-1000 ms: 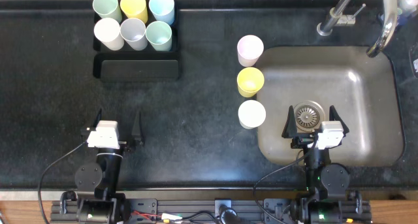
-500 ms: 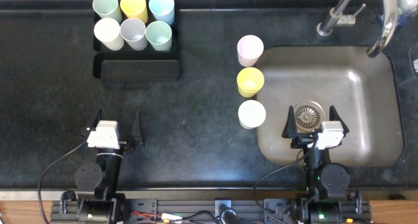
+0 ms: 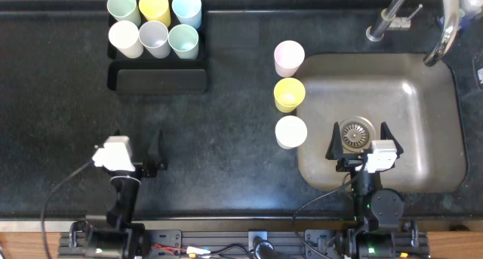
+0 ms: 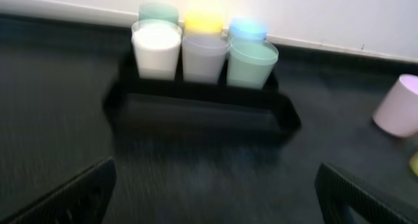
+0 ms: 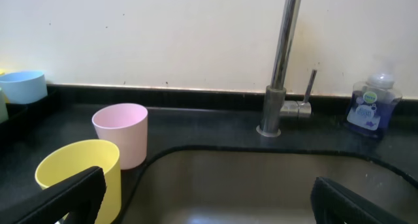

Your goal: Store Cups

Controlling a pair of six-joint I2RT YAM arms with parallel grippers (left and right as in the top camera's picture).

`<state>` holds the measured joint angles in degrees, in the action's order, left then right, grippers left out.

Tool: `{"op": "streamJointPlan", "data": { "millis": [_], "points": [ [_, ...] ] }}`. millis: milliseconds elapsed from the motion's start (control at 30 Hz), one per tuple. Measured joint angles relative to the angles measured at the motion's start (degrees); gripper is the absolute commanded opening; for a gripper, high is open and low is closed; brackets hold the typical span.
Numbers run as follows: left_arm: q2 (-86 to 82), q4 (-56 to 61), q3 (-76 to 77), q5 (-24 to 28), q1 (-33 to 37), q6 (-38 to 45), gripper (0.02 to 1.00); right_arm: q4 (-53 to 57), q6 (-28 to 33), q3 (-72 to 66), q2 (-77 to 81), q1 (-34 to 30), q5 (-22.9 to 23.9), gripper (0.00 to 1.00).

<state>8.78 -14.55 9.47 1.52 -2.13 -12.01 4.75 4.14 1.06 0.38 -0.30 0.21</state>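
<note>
Three loose cups stand in a line on the black counter beside the sink's left rim: pink (image 3: 289,57), yellow (image 3: 289,94) and white (image 3: 290,131). The black tray (image 3: 158,81) at the back left holds several cups in its two far rows; its near row is bare. My left gripper (image 3: 136,143) is open near the counter's front, facing the tray (image 4: 202,113), with the pink cup (image 4: 398,106) off to one side. My right gripper (image 3: 360,137) is open above the sink; the pink cup (image 5: 121,139) and yellow cup (image 5: 78,175) stand ahead of it.
The steel sink (image 3: 423,100) fills the right side, with the faucet (image 3: 392,16) behind it and a soap bottle (image 5: 369,106) at the back. A blue tray cup (image 5: 23,87) shows far off. Bare counter lies between the tray and the loose cups.
The left arm's wrist has shifted slightly to the left and its view is blurred by motion. The right arm and all cups stay where they were.
</note>
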Motion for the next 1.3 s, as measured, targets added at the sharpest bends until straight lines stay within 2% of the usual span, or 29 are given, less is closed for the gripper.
{"op": "streamJointPlan", "data": {
  "millis": [200,367,467,633,900,1300],
  "points": [
    [29.59,-14.34,33.99,2.54,-0.04,-9.57,1.0,0.02,-0.02,0.0,0.07,0.0,0.0,0.996],
    [58.38,-31.58,69.72,10.6,-0.85,-11.91,1.0,0.0,0.0,0.0,0.28,0.0,0.0,0.998],
    [75.69,-44.54,89.79,13.75,-4.39,-12.09,1.0,0.0,-0.04,0.0,0.26,0.0,-0.02,0.996],
    [97.96,-57.16,111.34,13.2,-14.05,-12.09,1.0,0.02,-0.02,0.0,0.26,0.0,-0.02,0.996],
    [111.27,-57.24,117.66,10.1,-26.43,-14.01,1.0,0.0,-0.04,0.0,0.26,0.0,0.0,0.996],
    [114.18,-55.3,119.01,2.8,-30.53,-17.53,1.0,0.02,0.0,0.0,0.26,0.0,-0.02,0.993]
  ]
}}
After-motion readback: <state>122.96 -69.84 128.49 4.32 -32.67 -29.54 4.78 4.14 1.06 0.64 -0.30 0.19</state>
